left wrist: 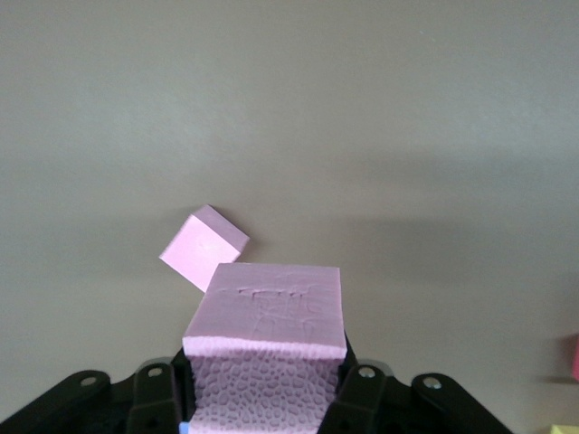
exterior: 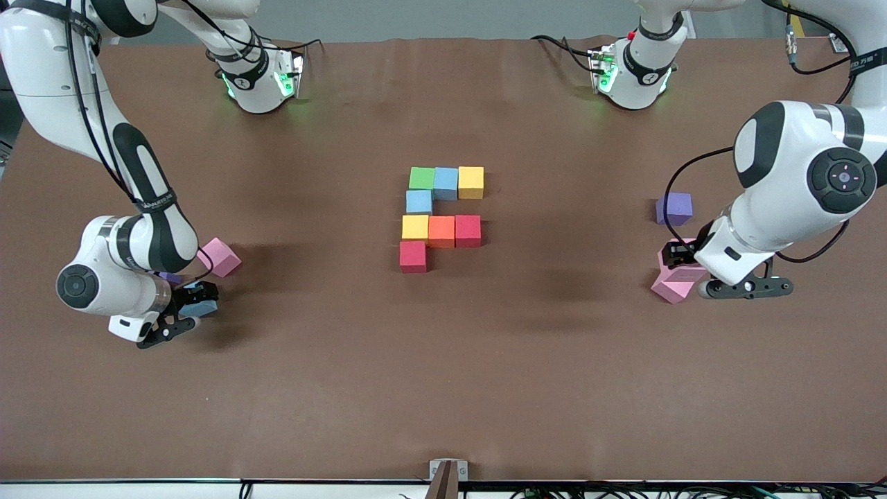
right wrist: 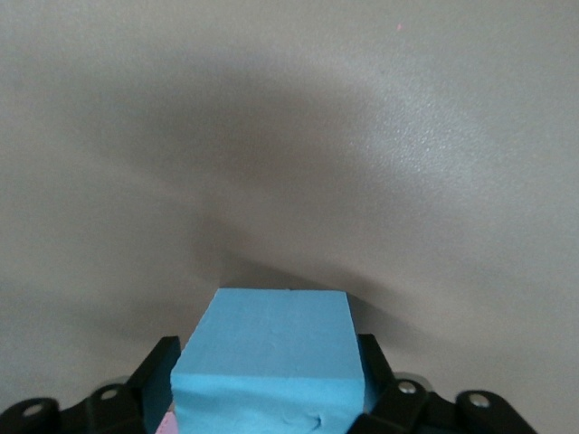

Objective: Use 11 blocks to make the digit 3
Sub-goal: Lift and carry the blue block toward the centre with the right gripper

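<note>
Eight blocks lie together mid-table: green (exterior: pixel 421 178), light blue (exterior: pixel 445 183) and yellow (exterior: pixel 470 181) in a row, a light blue one (exterior: pixel 418 202) under the green, then yellow (exterior: pixel 415 226), orange (exterior: pixel 441 231), red (exterior: pixel 468 230), and another red (exterior: pixel 412 256) nearest the front camera. My left gripper (exterior: pixel 678 258) (left wrist: pixel 267 389) is shut on a pink block (left wrist: pixel 267 344) at the left arm's end of the table. A second pink block (exterior: pixel 675 285) (left wrist: pixel 204 246) lies tilted beside it. My right gripper (exterior: pixel 197 303) (right wrist: pixel 267 389) is open around a light blue block (right wrist: pixel 267 348) at the right arm's end.
A purple cube (exterior: pixel 674 208) sits just farther from the front camera than the left gripper. A pink block (exterior: pixel 219 256) lies beside the right arm's wrist, and a purple cube (exterior: pixel 168 278) peeks out from under that arm. The brown table (exterior: pixel 443 381) stretches wide around the central group.
</note>
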Robot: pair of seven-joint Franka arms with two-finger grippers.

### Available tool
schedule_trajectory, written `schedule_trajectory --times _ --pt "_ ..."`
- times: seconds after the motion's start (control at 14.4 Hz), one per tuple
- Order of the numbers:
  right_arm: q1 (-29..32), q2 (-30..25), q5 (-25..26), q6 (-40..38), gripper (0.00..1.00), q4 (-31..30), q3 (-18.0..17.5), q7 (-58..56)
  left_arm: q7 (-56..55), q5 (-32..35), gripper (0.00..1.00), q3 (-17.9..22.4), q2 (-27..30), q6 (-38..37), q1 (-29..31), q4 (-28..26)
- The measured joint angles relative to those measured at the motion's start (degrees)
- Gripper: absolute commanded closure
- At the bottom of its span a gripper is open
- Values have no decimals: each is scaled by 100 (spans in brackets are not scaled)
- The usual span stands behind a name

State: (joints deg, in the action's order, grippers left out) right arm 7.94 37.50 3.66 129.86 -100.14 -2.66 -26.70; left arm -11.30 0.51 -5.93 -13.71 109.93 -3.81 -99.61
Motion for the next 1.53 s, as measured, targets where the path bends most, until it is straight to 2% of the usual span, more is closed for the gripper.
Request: schedule_trajectory --times 0.28,0.42,0.49,0.83,1.25,1.53 --pt "-5 0 0 12 0 10 -1 0 -26 -257 56 18 -14 0 7 -54" --pt "-23 -1 0 14 9 16 -9 0 -28 -259 56 29 -14 0 14 -67" --pt "-35 -1 0 14 18 18 -13 0 -28 -259 56 32 -14 0 17 -73" --pt "-49 -1 1 16 46 24 -16 0 -29 -260 56 32 -14 -47 18 -82" --pt "-72 -6 4 27 49 240 -28 102 -19 -260 56 32 -5 -190 18 -66" --pt "-561 -13 0 22 50 659 -62 1026 4 -260 56 32 9 -219 19 -55"
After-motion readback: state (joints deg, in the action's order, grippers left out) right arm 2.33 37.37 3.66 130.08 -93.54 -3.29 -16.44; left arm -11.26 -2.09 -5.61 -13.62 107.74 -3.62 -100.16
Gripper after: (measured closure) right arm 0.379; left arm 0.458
